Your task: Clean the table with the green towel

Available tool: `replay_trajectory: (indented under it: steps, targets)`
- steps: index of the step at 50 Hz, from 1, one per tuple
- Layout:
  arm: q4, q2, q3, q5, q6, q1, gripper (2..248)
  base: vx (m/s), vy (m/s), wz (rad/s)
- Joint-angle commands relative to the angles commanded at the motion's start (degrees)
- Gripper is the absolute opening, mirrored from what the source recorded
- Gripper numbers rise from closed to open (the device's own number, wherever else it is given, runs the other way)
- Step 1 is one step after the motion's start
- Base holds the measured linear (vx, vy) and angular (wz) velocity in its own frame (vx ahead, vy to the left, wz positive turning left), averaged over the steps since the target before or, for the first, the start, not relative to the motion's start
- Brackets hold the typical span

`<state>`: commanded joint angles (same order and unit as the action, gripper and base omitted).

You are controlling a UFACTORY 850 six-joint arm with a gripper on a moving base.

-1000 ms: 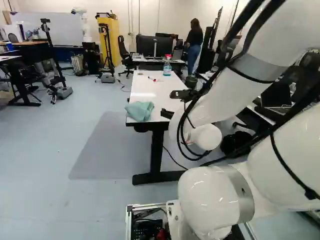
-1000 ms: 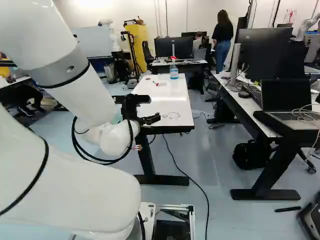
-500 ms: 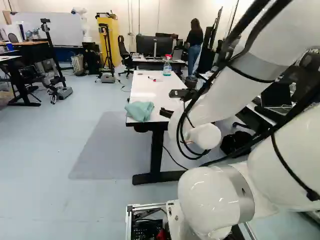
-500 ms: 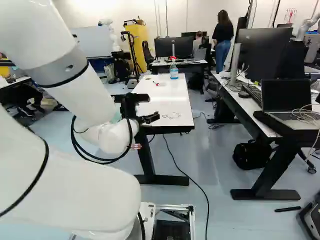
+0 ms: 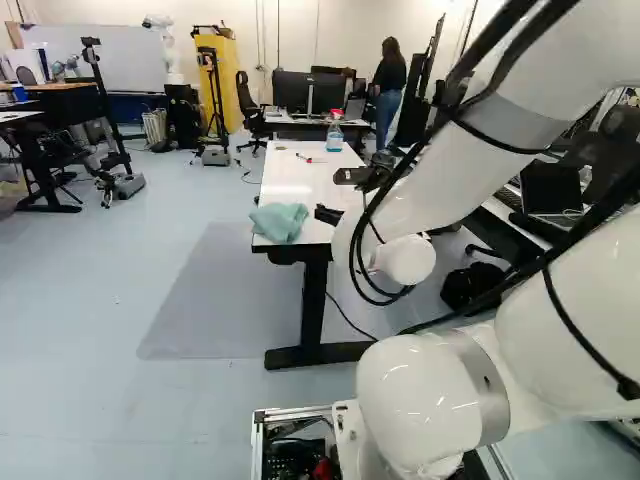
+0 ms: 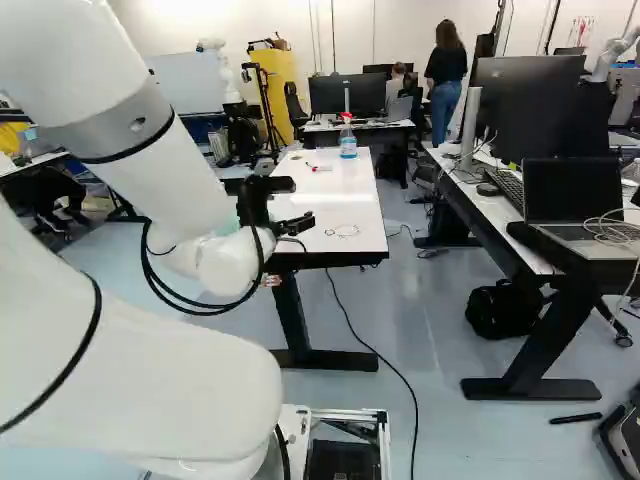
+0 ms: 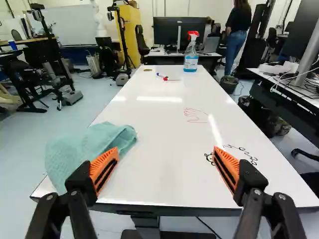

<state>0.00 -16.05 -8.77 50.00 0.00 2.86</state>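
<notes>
Hanging spread wide before the near end of the table (image 7: pixel 159 181), the hand (image 7: pixel 166 148) has nothing between its orange pads (image 7: pixel 103 167). The green towel (image 7: pixel 89 149) lies loosely bunched at the table's near left corner, reaching its left edge, outside the left finger rather than between the two. It looks light, soft and limp; it should squash readily and keep no shape, so a shallow pinch might draw up one fold and leave the rest trailing. The raised folds at its middle, inboard of the table's edge, seem the best place to take hold, with the fingers brought down around a thick gather. Pushing sideways would probably slide it, perhaps off the corner. Farther in, black marks (image 7: pixel 246 153) sit on the table's near right part, and a red outline (image 7: pixel 194 114) around its middle; both look like work for the towel. Markers (image 7: pixel 166 78) lie toward the table's far end, and beyond them stands a spray bottle (image 7: pixel 191 56), which wiping strokes could knock over.
</notes>
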Motion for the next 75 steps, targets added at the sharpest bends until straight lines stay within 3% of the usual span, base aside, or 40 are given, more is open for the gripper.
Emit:
replay_trajectory:
  steps: [16,75]
  targets:
    - [0.0,-0.1,-2.2,0.0,0.0,2.6,247,0.0,0.0,0.0]
    - [0.0,13.6,-14.8,-2.9,0.0,12.9,247,0.0,0.0,0.0]
